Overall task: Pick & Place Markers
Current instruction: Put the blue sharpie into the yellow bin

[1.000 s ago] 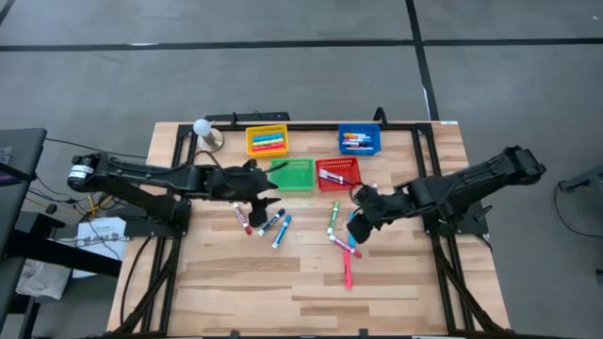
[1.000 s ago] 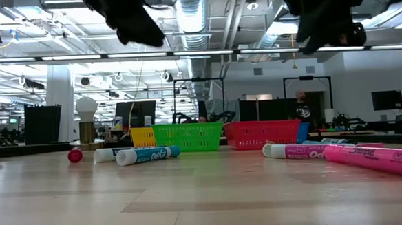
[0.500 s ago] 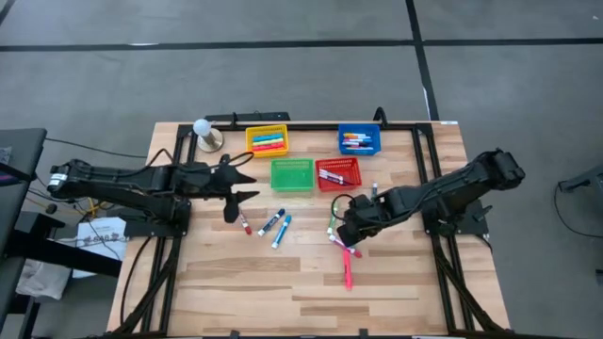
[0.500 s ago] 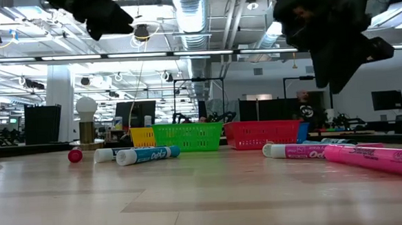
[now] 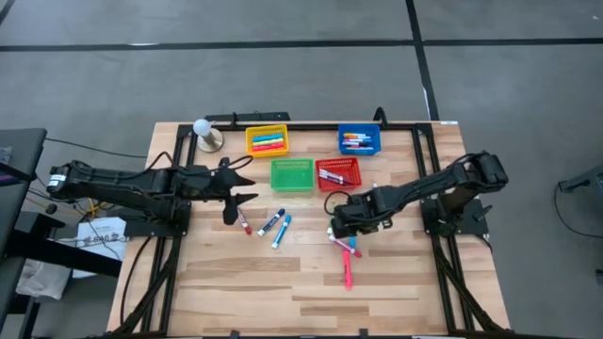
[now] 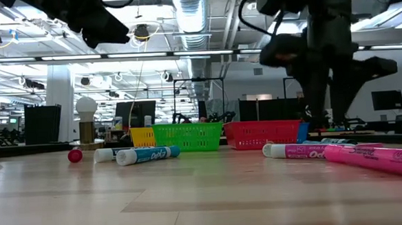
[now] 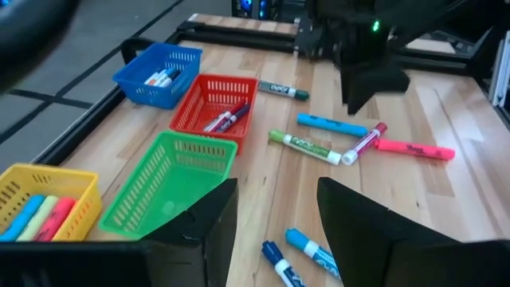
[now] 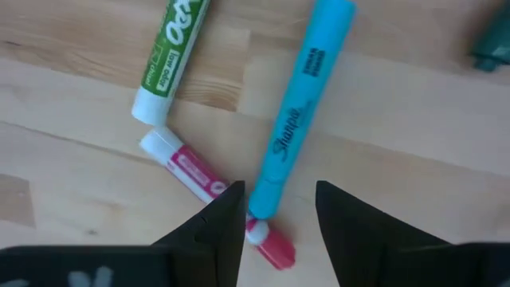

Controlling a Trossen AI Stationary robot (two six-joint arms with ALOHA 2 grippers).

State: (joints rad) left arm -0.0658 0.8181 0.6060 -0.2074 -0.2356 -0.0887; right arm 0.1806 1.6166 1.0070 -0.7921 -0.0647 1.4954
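Since the earlier frames the right hand (image 5: pixel 345 224) is coming down and in toward the red basket (image 5: pixel 338 173), now hanging low over the loose markers on the tabletop (image 5: pixel 236 282) just in front of that basket; the left hand (image 5: pixel 236 193) is pulling back from the green basket (image 5: pixel 291 175) and is now waiting beside it, fingers spread.

The right hand's fingers (image 8: pixel 209 231) are parted, straddling the near end of the light blue marker (image 8: pixel 295 119), which is lying on the wood in front of the red basket, its tip touching or overlapping the small red and white marker (image 8: pixel 199 183). A green marker (image 8: pixel 169 56) is lying just beside them. To do this step well, the hand should be descending straight down with the blue barrel centred between the fingers, and closing across the barrel rather than along it, so the red and white marker underneath or alongside is not pinched too. A grip a little farther up the barrel, away from the crossing point, looks safer.

Hard to judge: whether the blue marker is resting on the red one or merely touching it. In the high view the arm is covering most of this cluster. The low view is not showing how far the fingertips are from the wood. The markers inside the baskets can be counted only roughly.
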